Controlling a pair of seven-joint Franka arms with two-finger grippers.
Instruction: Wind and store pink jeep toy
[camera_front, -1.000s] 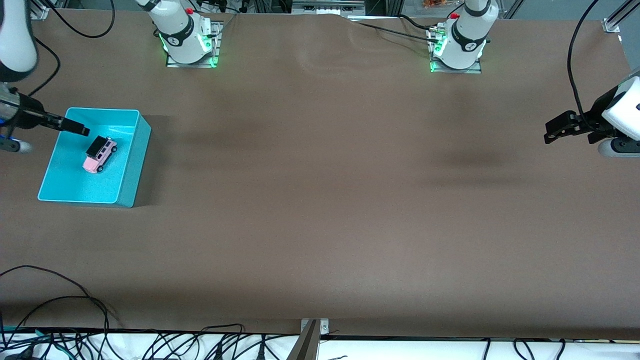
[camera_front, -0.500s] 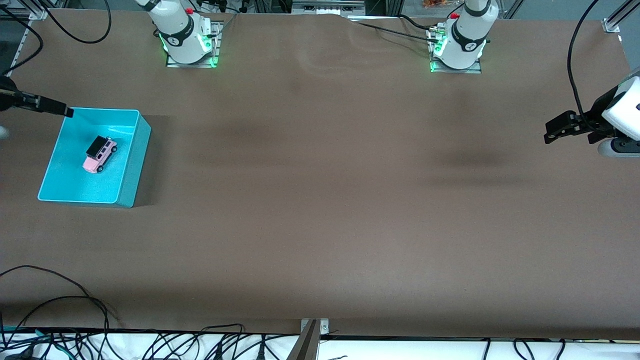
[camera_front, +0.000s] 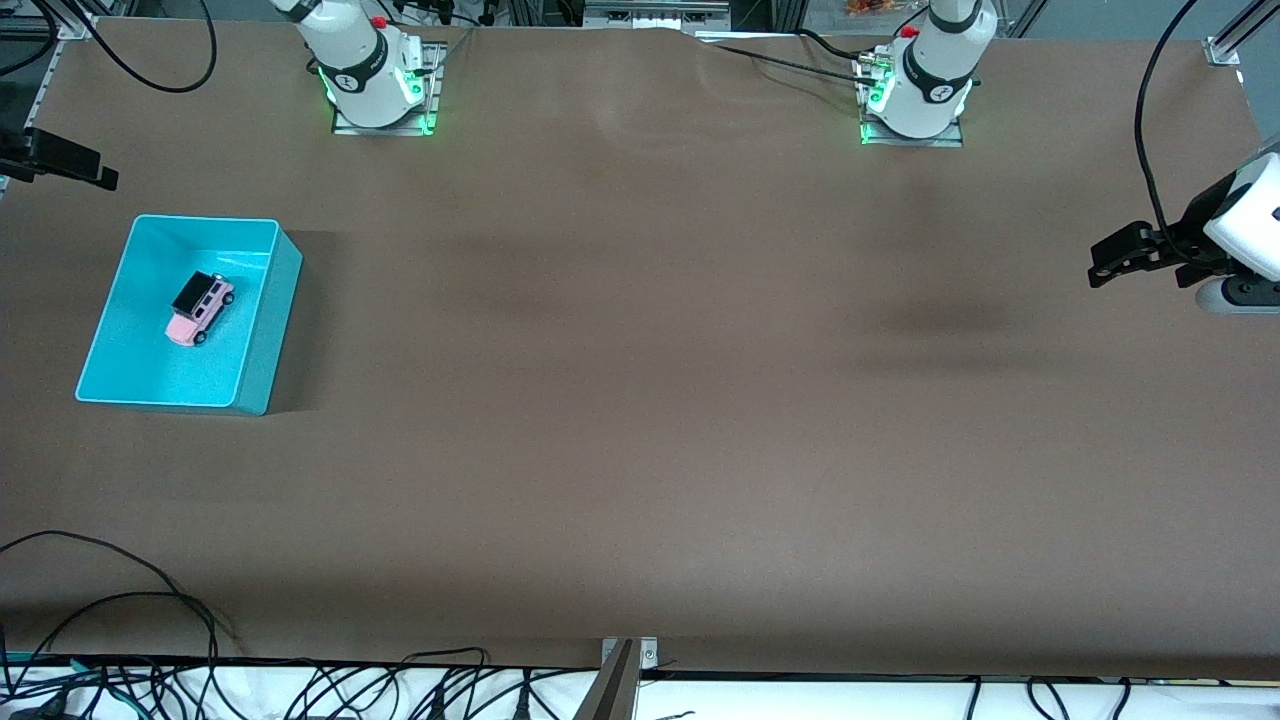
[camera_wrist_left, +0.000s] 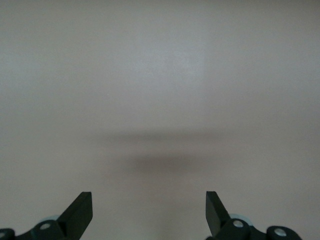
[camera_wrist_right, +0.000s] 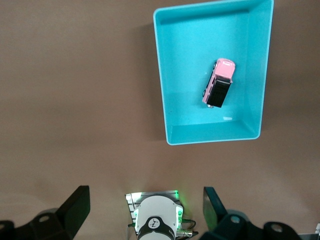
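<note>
Even overhead light, soft shadows on table (camera_front: 640, 400) (left wrist view hazy).

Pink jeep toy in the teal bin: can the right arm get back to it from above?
Probably yes: small boxy pink jeep toy sits uncovered in the open-topped teal plastic bin, and the open right gripper holds nothing.

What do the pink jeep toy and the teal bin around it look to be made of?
Pink jeep toy: probably glossy painted metal or hard plastic, with a flat black roof; which one is unclear. Teal bin: likely moulded plastic, with thin even walls, uniform colour and a faint sheen.
</note>
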